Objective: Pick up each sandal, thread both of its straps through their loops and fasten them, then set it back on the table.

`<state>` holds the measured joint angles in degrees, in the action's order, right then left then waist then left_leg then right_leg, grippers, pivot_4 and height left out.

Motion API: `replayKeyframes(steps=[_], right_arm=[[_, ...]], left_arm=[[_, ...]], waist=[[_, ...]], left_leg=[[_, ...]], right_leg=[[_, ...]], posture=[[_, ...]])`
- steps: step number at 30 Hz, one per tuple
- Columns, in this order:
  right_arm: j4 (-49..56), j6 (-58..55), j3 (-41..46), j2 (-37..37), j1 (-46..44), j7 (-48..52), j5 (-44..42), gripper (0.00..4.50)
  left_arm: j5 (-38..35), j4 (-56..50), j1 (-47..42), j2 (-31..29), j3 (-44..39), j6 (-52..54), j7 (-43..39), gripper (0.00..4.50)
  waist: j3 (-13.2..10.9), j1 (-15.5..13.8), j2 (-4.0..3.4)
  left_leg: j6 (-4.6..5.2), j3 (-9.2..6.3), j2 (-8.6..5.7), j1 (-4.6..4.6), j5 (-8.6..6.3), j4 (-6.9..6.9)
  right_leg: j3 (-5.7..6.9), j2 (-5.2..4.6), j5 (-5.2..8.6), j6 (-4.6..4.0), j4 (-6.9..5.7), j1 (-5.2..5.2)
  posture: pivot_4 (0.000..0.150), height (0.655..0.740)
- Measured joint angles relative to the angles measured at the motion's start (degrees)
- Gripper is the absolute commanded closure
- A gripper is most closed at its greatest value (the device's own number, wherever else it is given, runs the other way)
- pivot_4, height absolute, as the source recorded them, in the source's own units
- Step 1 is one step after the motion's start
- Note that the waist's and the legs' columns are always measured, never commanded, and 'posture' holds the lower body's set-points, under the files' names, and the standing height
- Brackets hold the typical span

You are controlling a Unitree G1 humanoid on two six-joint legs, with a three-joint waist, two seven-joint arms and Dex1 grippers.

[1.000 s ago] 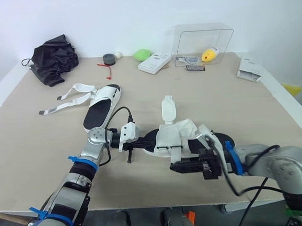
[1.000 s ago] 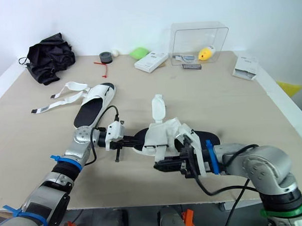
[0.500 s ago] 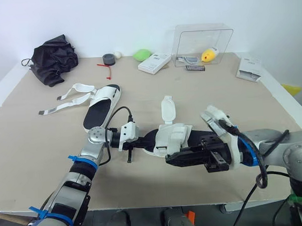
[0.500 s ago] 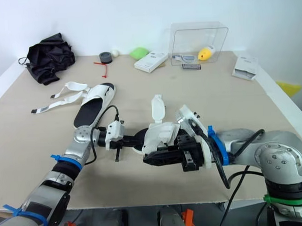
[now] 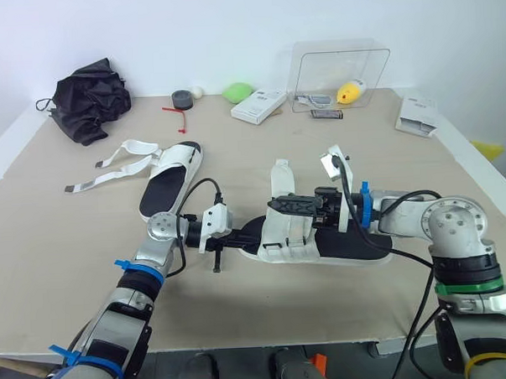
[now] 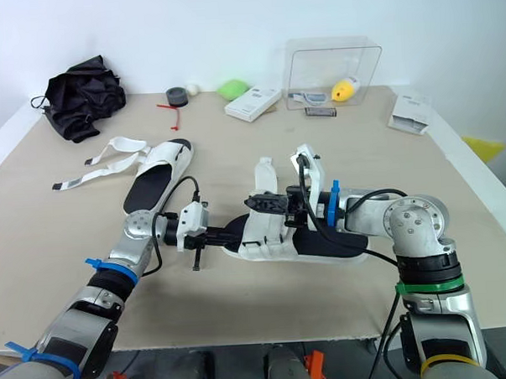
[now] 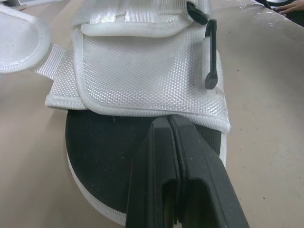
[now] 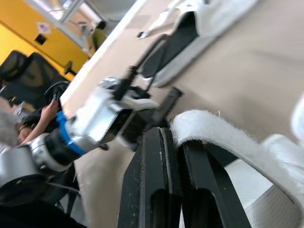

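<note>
The near sandal [image 5: 356,245], with a black sole and white straps, lies flat on the table's middle. My left gripper [image 5: 244,234] is shut on the toe edge of its sole [image 7: 109,156]. My right gripper [image 5: 275,204] lies across the sandal's white upper [image 5: 292,230], pointing to my left, at the foot of the strap tab [image 5: 282,178] that stands upright. Its fingers [image 8: 152,180] are shut, and a white strap [image 8: 213,135] arches over one of them. The second sandal [image 5: 173,180] lies further back on the left with its straps [image 5: 118,166] loose on the table.
Along the back edge of the table [image 5: 62,248] are a black bag [image 5: 89,96], a tape roll [image 5: 183,98], a green object [image 5: 239,91], a white box [image 5: 259,105] and a clear container [image 5: 340,72]. A white packet [image 5: 419,115] lies at the right edge.
My right gripper swung from the sandal's near side up over it, onto the upper. The raised rear strap flap still sticks out toward the back. The left arm has not moved.
</note>
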<state>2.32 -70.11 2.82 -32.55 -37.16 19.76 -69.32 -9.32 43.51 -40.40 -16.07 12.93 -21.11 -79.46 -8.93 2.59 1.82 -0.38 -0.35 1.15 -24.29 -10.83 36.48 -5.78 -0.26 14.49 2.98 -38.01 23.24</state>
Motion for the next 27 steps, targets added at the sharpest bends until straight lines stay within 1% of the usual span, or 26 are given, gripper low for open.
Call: replayKeyframes(steps=[5, 6, 7, 8, 11, 12, 15, 16, 17, 23, 26, 27], right_arm=[[-2.75, 0.01, 1.47, 0.64, -0.41, -0.61, 2.24, 4.48], [-3.87, 0.03, 1.85, 0.94, -0.94, -1.38, 3.29, 3.87], [-5.06, 0.17, 2.15, 1.32, -1.34, -2.07, 4.36, 3.49], [-6.48, 0.4, 2.54, 1.82, -1.76, -2.98, 5.32, 3.29], [-9.54, 0.35, 4.82, 2.85, -2.02, -5.61, 7.83, 2.18], [-9.53, 0.3, 4.97, 2.86, -2.02, -5.79, 7.88, 2.01], [-9.44, -1.68, 6.08, 3.59, -2.03, -7.26, 8.98, 0.78], [-9.44, -2.21, 6.15, 3.68, -2.02, -7.57, 9.28, 0.26], [-9.44, -2.6, 6.17, 3.69, -2.02, -7.56, 9.67, 0.05], [-9.33, -2.91, 6.25, 3.35, -2.51, -5.24, 12.19, 0.05], [-12.72, -1.1, 6.47, 1.61, -6.83, -3.07, 14.82, 0.05], [-16.08, 0.0, 6.63, 0.07, -10.45, -0.83, 16.13, 0.05]], left_arm=[[0.05, -0.03, 0.0, 0.0, 0.02, 0.0, 0.11, 4.5], [0.06, -0.01, 0.0, -0.04, 0.02, 0.0, 0.13, 4.5], [0.08, -0.03, 0.0, -0.03, 0.03, 0.0, 0.14, 4.5], [0.08, -0.04, 0.0, 0.0, 0.06, 0.0, 0.15, 4.5], [0.1, -0.07, -0.05, 0.0, 0.08, -0.07, 0.1, 4.5], [0.1, -0.07, -0.05, -0.02, 0.08, -0.07, 0.07, 4.5], [0.1, -0.06, -0.04, -0.01, 0.08, -0.13, 0.03, 4.5], [0.1, -0.05, -0.04, -0.02, 0.08, -0.15, 0.05, 4.5], [0.1, -0.03, -0.04, -0.02, 0.08, -0.15, 0.1, 4.5], [0.1, -0.01, -0.04, -0.01, 0.1, -0.23, 0.1, 4.5], [0.1, 0.29, -0.21, 0.01, 0.1, -0.3, 0.06, 4.5], [0.1, 0.51, -0.41, 0.02, 0.09, -0.32, 0.0, 4.5]], waist=[[0.0, 0.0, -0.01], [0.0, 0.03, -0.01], [0.01, 0.03, -0.01], [0.01, 0.02, -0.01], [0.02, 0.02, -0.04], [0.02, 0.02, -0.04], [0.03, 0.01, -0.04], [0.03, 0.01, -0.05], [0.03, 0.01, -0.05], [0.03, 0.02, -0.05], [-0.01, 0.03, -0.12], [-0.03, 0.05, -0.14]], left_leg=[[0.02, 0.02, 0.01, 0.0, 0.01, 0.0], [0.02, 0.03, 0.01, 0.02, 0.01, 0.01], [0.04, 0.04, 0.0, 0.02, 0.02, 0.01], [0.04, 0.04, 0.01, 0.02, 0.03, 0.01], [0.06, 0.06, 0.0, 0.01, 0.04, -0.01], [0.06, 0.06, 0.01, 0.01, 0.04, -0.02], [0.07, 0.01, 0.01, 0.01, 0.04, -0.04], [0.06, 0.02, 0.01, 0.01, 0.04, -0.04], [0.06, 0.02, 0.01, 0.01, 0.04, -0.04], [0.07, 0.05, 0.0, 0.01, 0.04, -0.03], [0.08, 0.1, -0.02, 0.01, 0.05, -0.03], [0.08, 0.14, -0.03, 0.01, 0.05, -0.01]], right_leg=[[-0.01, 0.0, -0.02, 0.01, 0.0, 0.0], [-0.01, 0.0, -0.02, 0.01, 0.0, -0.01], [-0.01, 0.0, -0.03, 0.0, 0.0, -0.01], [-0.01, 0.0, -0.04, 0.0, 0.0, -0.01], [-0.02, 0.0, -0.03, 0.02, 0.0, 0.0], [-0.02, 0.0, -0.03, 0.02, 0.0, 0.0], [0.0, 0.03, -0.02, 0.02, 0.0, 0.0], [-0.01, 0.03, -0.02, 0.02, 0.0, 0.0], [-0.01, 0.03, -0.02, 0.02, 0.0, 0.0], [-0.03, 0.03, -0.02, 0.02, 0.0, 0.0], [-0.05, 0.01, -0.04, 0.03, 0.0, 0.03], [-0.08, 0.0, -0.05, 0.03, 0.0, 0.04]], posture=[[0.15, 0.74], [0.15, 0.74], [0.15, 0.74], [0.15, 0.74], [0.15, 0.74], [0.15, 0.74], [0.15, 0.74], [0.15, 0.74], [0.15, 0.74], [0.15, 0.74], [0.15, 0.74], [0.15, 0.74]])
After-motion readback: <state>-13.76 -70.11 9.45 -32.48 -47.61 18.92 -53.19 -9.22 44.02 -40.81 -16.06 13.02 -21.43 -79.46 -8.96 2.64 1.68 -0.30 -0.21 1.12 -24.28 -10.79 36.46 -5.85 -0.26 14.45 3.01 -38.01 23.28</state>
